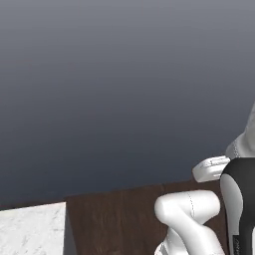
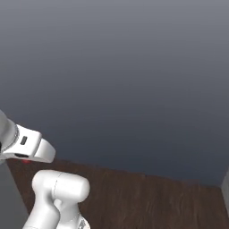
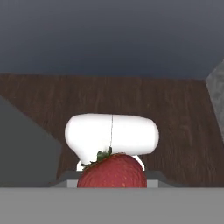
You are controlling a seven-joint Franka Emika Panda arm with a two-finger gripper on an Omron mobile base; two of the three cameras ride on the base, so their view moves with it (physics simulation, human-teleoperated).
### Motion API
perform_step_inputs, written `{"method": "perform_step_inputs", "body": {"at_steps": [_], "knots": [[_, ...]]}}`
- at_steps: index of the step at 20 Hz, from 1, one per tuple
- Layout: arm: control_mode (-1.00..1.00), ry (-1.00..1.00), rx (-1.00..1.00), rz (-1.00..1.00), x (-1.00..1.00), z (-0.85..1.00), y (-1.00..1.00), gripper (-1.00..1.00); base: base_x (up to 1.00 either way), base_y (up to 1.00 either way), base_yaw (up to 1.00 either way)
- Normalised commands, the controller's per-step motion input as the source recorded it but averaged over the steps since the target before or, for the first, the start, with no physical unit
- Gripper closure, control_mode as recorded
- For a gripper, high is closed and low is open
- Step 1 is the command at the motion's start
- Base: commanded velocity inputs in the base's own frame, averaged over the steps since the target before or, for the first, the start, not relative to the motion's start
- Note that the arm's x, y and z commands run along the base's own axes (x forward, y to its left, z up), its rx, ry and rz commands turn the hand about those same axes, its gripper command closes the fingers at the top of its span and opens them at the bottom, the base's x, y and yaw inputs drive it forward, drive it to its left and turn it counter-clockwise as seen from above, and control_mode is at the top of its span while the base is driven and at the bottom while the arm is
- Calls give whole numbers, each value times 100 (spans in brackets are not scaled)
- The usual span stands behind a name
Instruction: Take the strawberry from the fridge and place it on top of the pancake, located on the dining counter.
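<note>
Dark wood flooring (image 3: 175, 118) runs beneath a plain dark grey wall (image 3: 109, 35) that fills the upper part of all three views.

1. Claw (image 3: 112, 181): seen from the hand view, at the bottom edge. It is held wide apart by the strawberry (image 3: 112, 171); the fruit sits between the two tips, whose own surfaces are mostly hidden behind it.

2. Strawberry: red, rounded, with a small green leafy cap at its upper left. It is held off every surface, above the wood floor. In the right base view a small red spot (image 2: 27, 160) shows just under the white wrist housing; it is too small to identify with certainty.

3. Arm: a rounded white link (image 3: 111, 133) lies directly behind the strawberry in the hand view. In the left base view the white links and a dark joint (image 1: 241, 199) rise at the lower right. In the right base view a white elbow (image 2: 58, 188) stands at the lower left, with the wrist section reaching in from the left edge above it.

4. Surroundings: a corner of white marble-look desk (image 1: 30, 231) appears at the lower left of the left base view, beside the wood floor. A grey panel edge (image 3: 216, 100) borders the floor at the right of the hand view
</note>
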Motion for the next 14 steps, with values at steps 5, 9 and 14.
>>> {"method": "perform_step_inputs", "body": {"at_steps": [5, 9, 14], "knots": [[100, 0, 0, 0, 0, 0, 0, 100, 100, -1, 51], [100, 0, 0, 0, 0, 0, 0, 100, 99, -9, 80], [100, 0, 0, 0, 0, 0, 0, 100, 86, -23, 85]]}}
